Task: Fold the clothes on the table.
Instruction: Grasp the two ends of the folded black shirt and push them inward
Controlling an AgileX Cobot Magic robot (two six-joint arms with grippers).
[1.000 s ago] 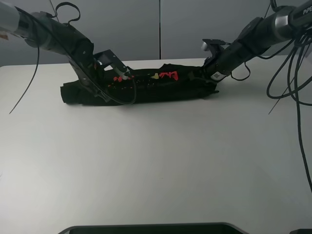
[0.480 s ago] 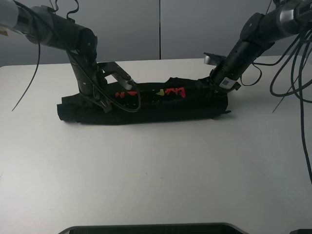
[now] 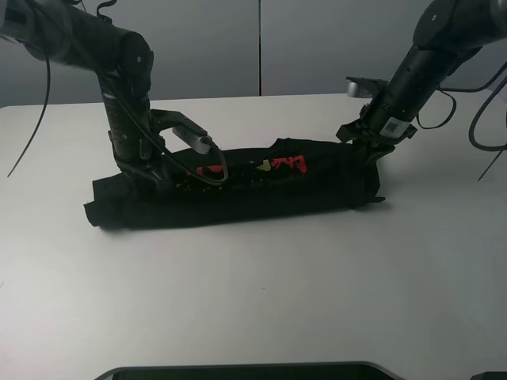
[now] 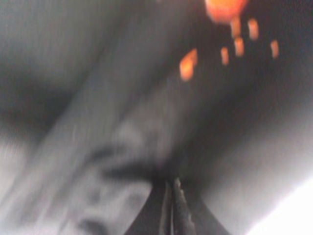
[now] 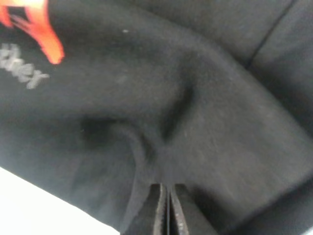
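Observation:
The clothes [image 3: 261, 190], a black T-shirt with red and yellow print, lie bunched into a long band across the far half of the white table [image 3: 253, 301]. At the band's left part, my left gripper [image 3: 150, 172] reaches down and is shut on a pinch of the black cloth [image 4: 146, 147]. Its fingertips [image 4: 175, 205] are pressed together in the blurred left wrist view. At the band's right end my right gripper [image 3: 366, 149] is likewise shut on a fold of the shirt [image 5: 186, 107]. There, the fingertips [image 5: 159, 210] meet on top of the fabric.
Grey wall panels [image 3: 261, 47] rise behind the table's far edge. Loose black cables [image 3: 489, 134] hang by the right arm. A dark rounded object [image 3: 238, 370] sits at the table's front edge.
Both grippers have dragged the shirt toward the front of the table, still holding it. The arms now stand more upright, and the band lies nearer and slightly more stretched.

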